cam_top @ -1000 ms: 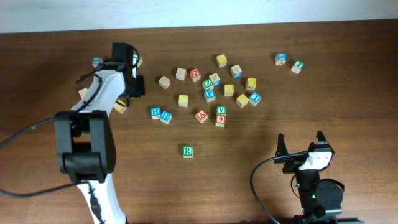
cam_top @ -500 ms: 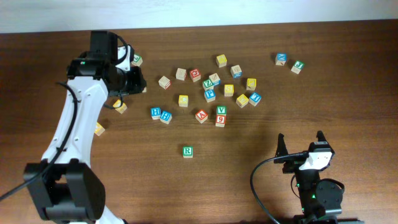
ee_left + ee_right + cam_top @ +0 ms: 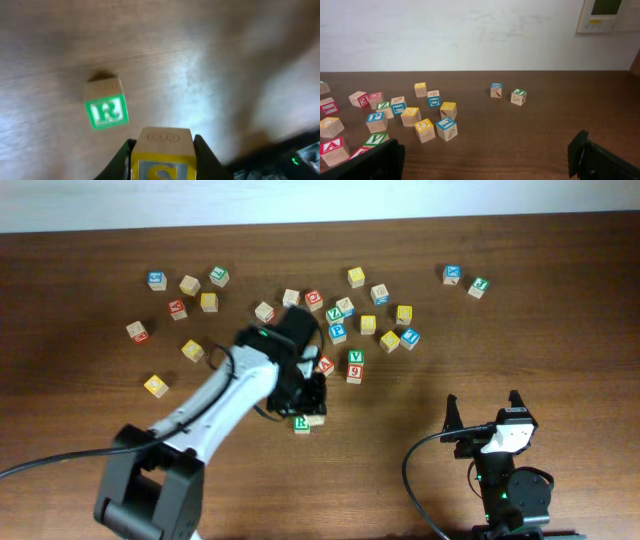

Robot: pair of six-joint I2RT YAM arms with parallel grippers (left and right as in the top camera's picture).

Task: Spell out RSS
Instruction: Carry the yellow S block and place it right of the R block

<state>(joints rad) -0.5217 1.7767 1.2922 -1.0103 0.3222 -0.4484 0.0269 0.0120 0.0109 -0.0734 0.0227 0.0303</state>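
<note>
Green-&-white R cube point(image 3: 105, 105) is laid face up, centre-near in scene. Just right of it, yellow-faced cube point(image 3: 162, 149) is clamped in left gripper point(image 3: 162, 162).

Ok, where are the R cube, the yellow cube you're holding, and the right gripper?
R cube point(image 3: 106, 111): left wrist view, green face.
yellow cube point(image 3: 162, 162): left wrist view, yellow face.
right gripper point(image 3: 483, 408): overhead view, gap between fingertips.

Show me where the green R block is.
In the overhead view, the green R block sits near centre, beside the left end effector holding a yellow block.
</note>
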